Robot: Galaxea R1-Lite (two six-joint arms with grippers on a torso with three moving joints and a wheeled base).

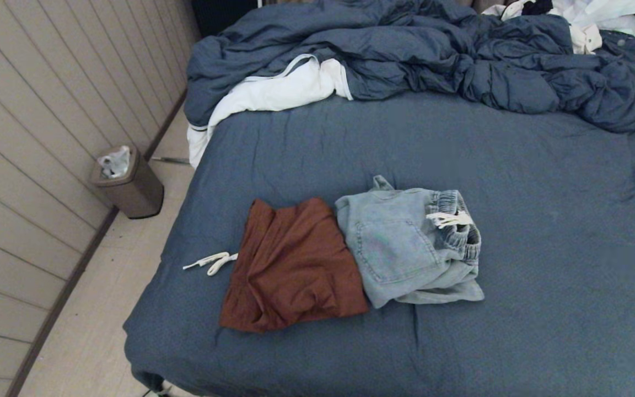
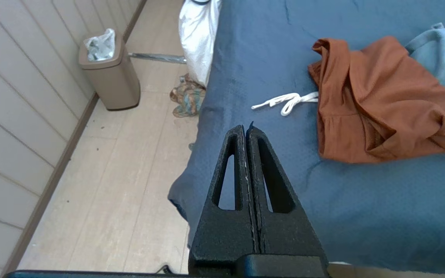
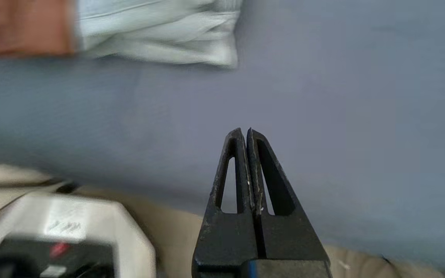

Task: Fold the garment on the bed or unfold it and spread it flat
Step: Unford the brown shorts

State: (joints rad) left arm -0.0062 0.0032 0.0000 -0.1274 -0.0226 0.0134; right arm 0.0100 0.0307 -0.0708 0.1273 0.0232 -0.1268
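On the slate-blue sheet of the bed (image 1: 543,231) two folded garments lie side by side: rust-brown shorts (image 1: 292,266) with a white drawstring (image 1: 211,262) trailing to the left, and light denim shorts (image 1: 405,245) with a white drawstring (image 1: 450,219) at the waistband. Neither arm shows in the head view. My left gripper (image 2: 245,128) is shut and empty above the bed's near left corner, short of the rust-brown shorts (image 2: 384,104). My right gripper (image 3: 245,131) is shut and empty over bare sheet near the front edge, apart from the denim shorts (image 3: 157,31).
A rumpled dark blue duvet (image 1: 422,60) with white lining fills the head of the bed, with white clothes (image 1: 587,19) at the far right. A brown waste bin (image 1: 128,184) stands on the floor by the panelled wall. Patterned cloth (image 2: 185,98) lies on the floor.
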